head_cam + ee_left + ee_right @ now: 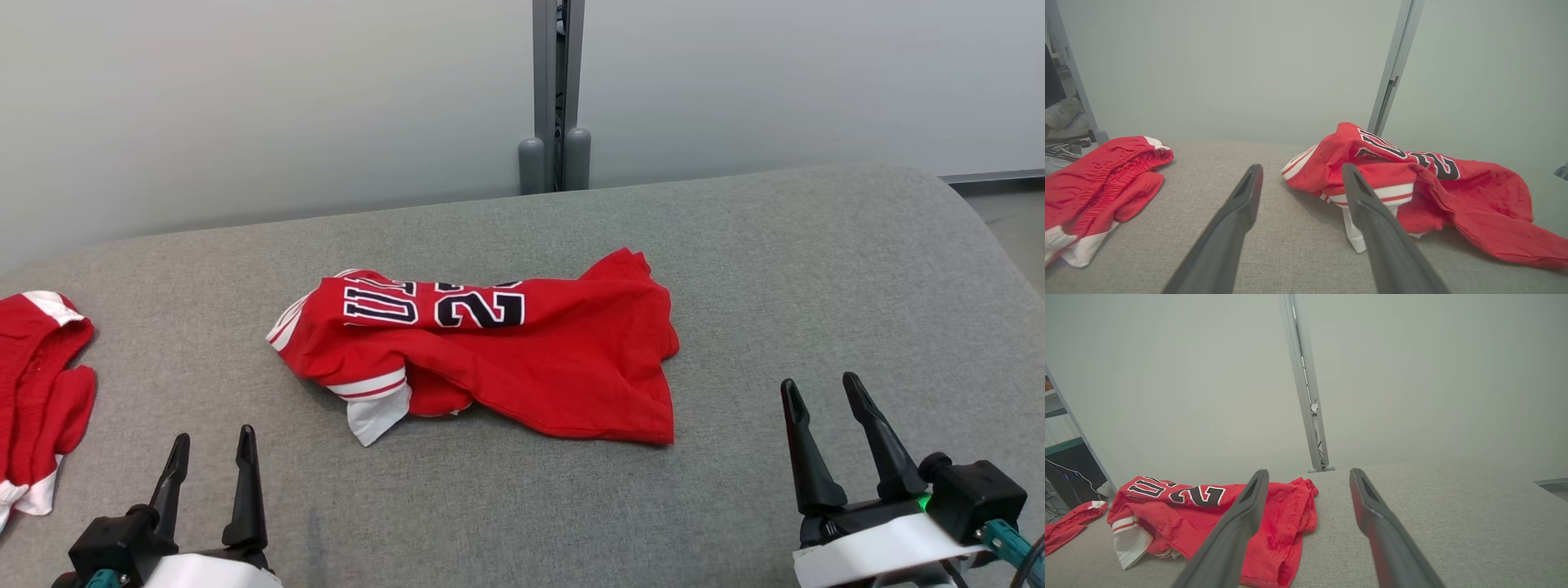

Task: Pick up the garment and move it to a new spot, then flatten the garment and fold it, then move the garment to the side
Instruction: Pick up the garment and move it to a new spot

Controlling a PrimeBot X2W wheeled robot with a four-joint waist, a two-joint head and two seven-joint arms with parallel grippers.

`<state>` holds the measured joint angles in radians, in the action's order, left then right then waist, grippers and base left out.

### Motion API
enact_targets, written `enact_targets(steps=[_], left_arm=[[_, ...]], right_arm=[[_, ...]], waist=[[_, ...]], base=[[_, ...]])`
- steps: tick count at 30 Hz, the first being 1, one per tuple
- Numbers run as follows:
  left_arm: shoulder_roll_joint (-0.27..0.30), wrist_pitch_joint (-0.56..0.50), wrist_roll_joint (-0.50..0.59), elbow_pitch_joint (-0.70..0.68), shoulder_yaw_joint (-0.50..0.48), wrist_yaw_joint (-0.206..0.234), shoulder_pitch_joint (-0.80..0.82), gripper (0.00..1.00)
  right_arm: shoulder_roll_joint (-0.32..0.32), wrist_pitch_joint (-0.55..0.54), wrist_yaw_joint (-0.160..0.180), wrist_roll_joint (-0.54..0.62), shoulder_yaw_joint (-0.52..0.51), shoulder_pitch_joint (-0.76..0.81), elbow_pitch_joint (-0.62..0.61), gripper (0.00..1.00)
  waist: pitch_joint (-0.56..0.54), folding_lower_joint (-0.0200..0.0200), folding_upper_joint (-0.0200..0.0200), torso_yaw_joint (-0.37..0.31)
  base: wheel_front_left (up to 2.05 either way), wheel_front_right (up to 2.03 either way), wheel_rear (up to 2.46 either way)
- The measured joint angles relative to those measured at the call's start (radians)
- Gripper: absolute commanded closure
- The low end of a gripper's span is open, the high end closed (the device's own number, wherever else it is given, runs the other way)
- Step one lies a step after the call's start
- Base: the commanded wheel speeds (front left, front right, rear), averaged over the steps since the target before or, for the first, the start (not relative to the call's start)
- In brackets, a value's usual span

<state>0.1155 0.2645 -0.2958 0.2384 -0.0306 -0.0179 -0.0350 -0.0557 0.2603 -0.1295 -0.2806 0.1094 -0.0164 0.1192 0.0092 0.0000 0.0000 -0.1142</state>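
The garment [498, 355] is a red jersey with white-striped sleeve trim and dark numerals, lying crumpled in the middle of the grey cushioned surface [735, 269]. In the left wrist view the garment [1453, 196] lies right of centre, and in the right wrist view the garment [1208, 514] lies to the left. My left gripper [212, 453] stands open near the front edge, short of the jersey's left sleeve. My right gripper [820, 396] is open too, off to the right of the jersey's hem. Neither touches the cloth.
A second red piece of clothing [37, 384] with white trim lies at the surface's far left edge. A grey post [557, 90] stands against the pale wall behind. The surface curves down at the right, where floor [1016, 229] shows.
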Motion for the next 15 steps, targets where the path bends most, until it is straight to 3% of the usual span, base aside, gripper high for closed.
enact_targets(steps=[15], left_arm=[[-0.042, 0.000, 0.059, 0.051, -0.060, -0.061, 0.042, 0.00]], right_arm=[[0.001, 0.000, 0.000, -0.012, 0.009, -0.007, 0.024, 0.00]], waist=[[-0.003, 0.0000, 0.0000, 0.014]], base=[[0.00, 0.00, 0.00]])
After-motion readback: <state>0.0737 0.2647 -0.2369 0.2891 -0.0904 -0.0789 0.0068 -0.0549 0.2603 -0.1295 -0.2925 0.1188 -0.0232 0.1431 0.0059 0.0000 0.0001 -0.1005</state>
